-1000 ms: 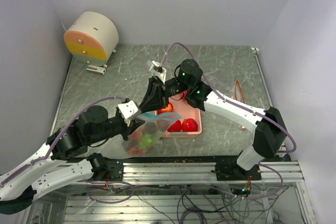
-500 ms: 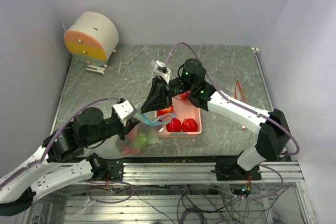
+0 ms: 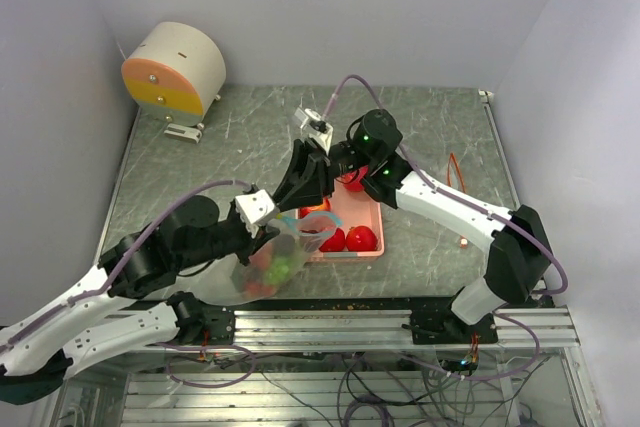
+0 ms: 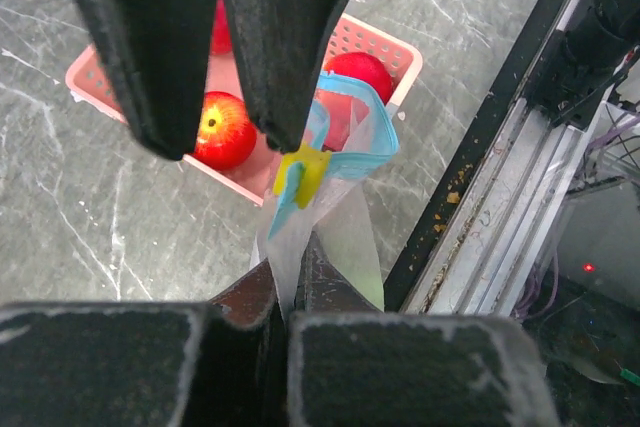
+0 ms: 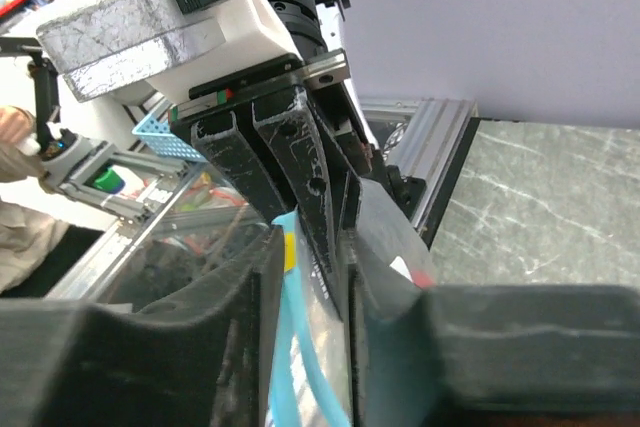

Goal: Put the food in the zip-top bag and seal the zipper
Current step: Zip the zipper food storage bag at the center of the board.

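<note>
The clear zip-top bag (image 3: 277, 259) hangs from my left gripper (image 3: 267, 221), which is shut on its top edge (image 4: 283, 282). Green and red toy food shows inside the bag. Its blue zipper (image 4: 352, 137) is partly open, with a yellow slider (image 4: 301, 172). My right gripper (image 3: 301, 191) is at the bag's mouth. Its jaws are narrowly apart, and the zipper strip (image 5: 300, 347) lies just beyond their tips. Three red apples (image 3: 332, 239) (image 3: 361, 238) and an orange-red piece (image 3: 318, 206) lie in the pink tray (image 3: 366, 209).
A round cream and orange device (image 3: 175, 69) stands at the back left. An orange cable (image 3: 455, 179) lies at the right. The metal rail (image 3: 400, 309) runs along the table's near edge, just below the hanging bag.
The left gripper has carried the bag first left, then back right. The right gripper has shifted up and right while staying at the bag's mouth.
</note>
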### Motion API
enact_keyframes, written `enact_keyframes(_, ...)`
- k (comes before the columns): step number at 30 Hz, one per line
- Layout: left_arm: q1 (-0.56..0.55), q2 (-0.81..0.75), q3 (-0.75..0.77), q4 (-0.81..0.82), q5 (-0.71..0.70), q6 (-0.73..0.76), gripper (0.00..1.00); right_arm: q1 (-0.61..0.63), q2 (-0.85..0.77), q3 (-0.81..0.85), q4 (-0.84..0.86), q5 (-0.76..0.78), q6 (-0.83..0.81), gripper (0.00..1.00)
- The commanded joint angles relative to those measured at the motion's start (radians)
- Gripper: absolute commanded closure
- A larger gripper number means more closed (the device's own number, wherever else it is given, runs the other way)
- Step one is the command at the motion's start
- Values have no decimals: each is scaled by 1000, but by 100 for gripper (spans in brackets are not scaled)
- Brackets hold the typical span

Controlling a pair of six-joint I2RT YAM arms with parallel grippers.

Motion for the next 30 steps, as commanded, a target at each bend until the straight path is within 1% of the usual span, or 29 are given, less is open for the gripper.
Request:
enact_keyframes(1, 2, 7, 15, 70, 36, 8, 93, -2, -10, 19, 1, -17, -38, 63)
enact_keyframes(3, 3, 6, 11, 74, 29, 4, 93, 0, -24, 7, 15, -29, -43, 54)
enact_keyframes(5, 2, -2, 11, 74, 14, -2, 93, -1, -44, -13, 10, -25, -60, 47)
enact_keyframes(6, 2, -5, 11, 74, 4, -5, 93, -1, -54, -22, -10, -13, -91, 43)
enact_keyframes(7, 2, -10, 11, 73, -4, -9, 93, -1, -62, -25, -38, 0, -119, 42)
enact_keyframes(11, 1, -24, 7, 78, -18, -23, 93, -1, -77, -19, -138, 57, -191, 40)
enact_keyframes(17, 2, -15, 6, 75, -59, -44, 93, 7, -84, 31, -315, 170, -273, 41)
enact_keyframes(20, 2, 3, 17, 61, -85, -60, 93, 17, -108, 19, -319, 209, -281, 41)
enact_keyframes(23, 2, 9, 16, 60, -91, -66, 93, 26, -120, 29, -371, 257, -316, 41)
enact_keyframes(30, 2, 3, 14, 61, -100, -70, 93, 48, -118, 32, -369, 207, -345, 41)
